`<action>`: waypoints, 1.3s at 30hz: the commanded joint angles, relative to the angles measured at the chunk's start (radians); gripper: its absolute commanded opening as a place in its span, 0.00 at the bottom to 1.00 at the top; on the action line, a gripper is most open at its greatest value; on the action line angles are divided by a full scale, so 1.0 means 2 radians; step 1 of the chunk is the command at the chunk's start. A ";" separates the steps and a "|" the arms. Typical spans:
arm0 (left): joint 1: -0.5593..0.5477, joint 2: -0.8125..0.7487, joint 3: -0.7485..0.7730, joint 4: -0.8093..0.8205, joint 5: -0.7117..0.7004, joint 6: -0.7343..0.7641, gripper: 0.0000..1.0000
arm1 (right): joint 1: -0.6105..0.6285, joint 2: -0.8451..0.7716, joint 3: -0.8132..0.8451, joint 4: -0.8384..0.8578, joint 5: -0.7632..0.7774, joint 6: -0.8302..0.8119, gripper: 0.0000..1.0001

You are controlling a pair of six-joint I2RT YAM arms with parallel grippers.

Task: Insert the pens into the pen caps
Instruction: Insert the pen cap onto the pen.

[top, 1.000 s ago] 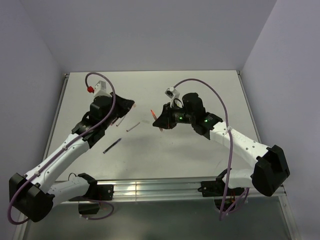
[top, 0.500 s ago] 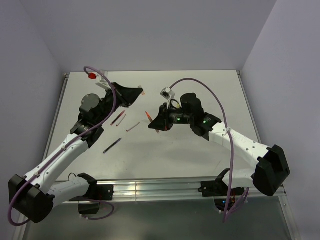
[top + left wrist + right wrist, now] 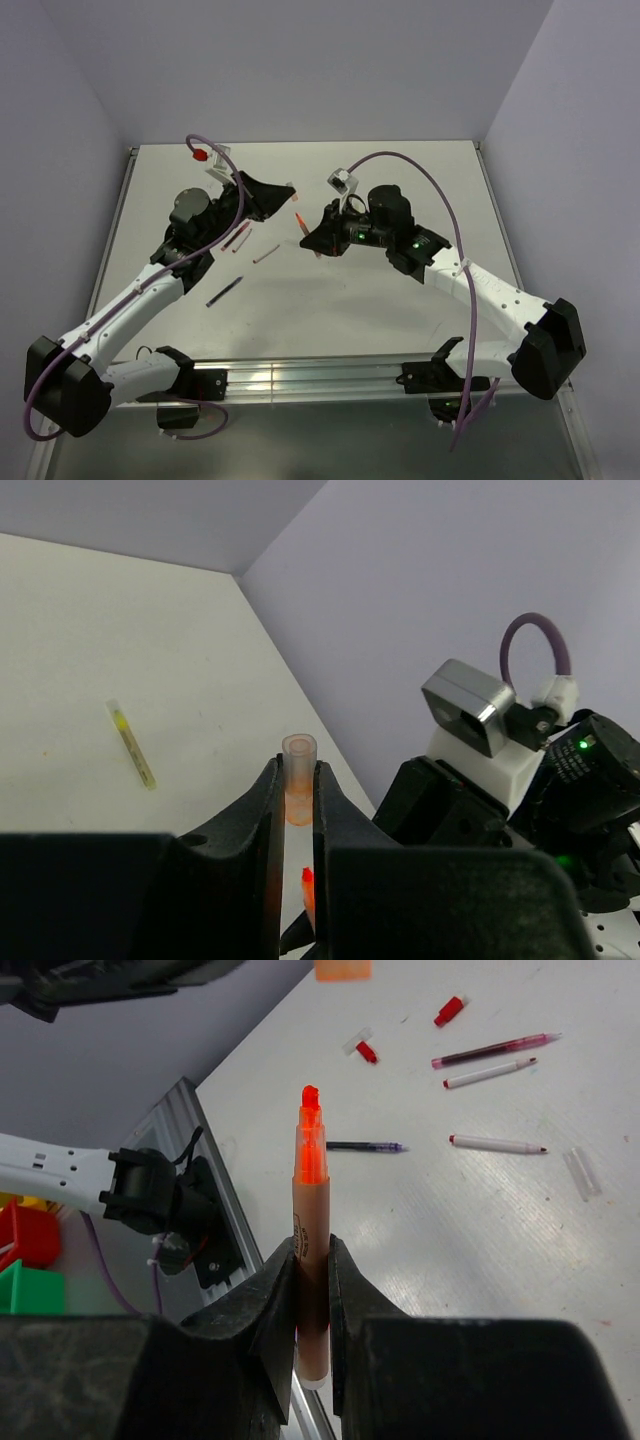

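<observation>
Both arms are hovering above the table [image 3: 400, 300], raised off the surface and facing each other near its middle. The left gripper [image 3: 297, 792] is pinching a short orange cap [image 3: 299, 752] between its two fingers. The jaws are drawn in tight on it, and the cap's ringed end is poking out past the fingertips.

The right gripper [image 3: 310, 1260] is clamping an orange pen [image 3: 310, 1160]. It is gripping the pale barrel low down, with the bright orange tip sticking well out beyond the jaws.

From overhead, the pen is pointing up and left toward the left gripper, and the two are sitting close but apart. In the right wrist view, the cap is showing at the very top edge, just right of the tip's line, with a clear gap between them. The pen is not in the cap.

Other pens are lying loose on the table:
- a dark red pen [image 3: 495, 1052], just beside a white pen with a red tip [image 3: 490, 1073]
- a dark slim pen [image 3: 365, 1146]
- a second white pen [image 3: 497, 1144]

A red cap [image 3: 450, 1010], a red-and-clear cap [image 3: 362, 1048] and a clear cap [image 3: 581, 1173] are lying scattered around them. The left wrist camera is picking up an olive-yellow pen [image 3: 131, 757] lying alone on the table.
</observation>
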 commanded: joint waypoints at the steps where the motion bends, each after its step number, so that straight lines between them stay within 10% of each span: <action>1: 0.002 0.007 0.001 0.035 0.025 -0.006 0.00 | -0.003 -0.025 0.016 0.021 0.020 -0.012 0.00; 39: 0.001 0.037 0.002 0.060 0.067 -0.026 0.00 | -0.023 -0.033 0.014 0.024 0.034 -0.002 0.00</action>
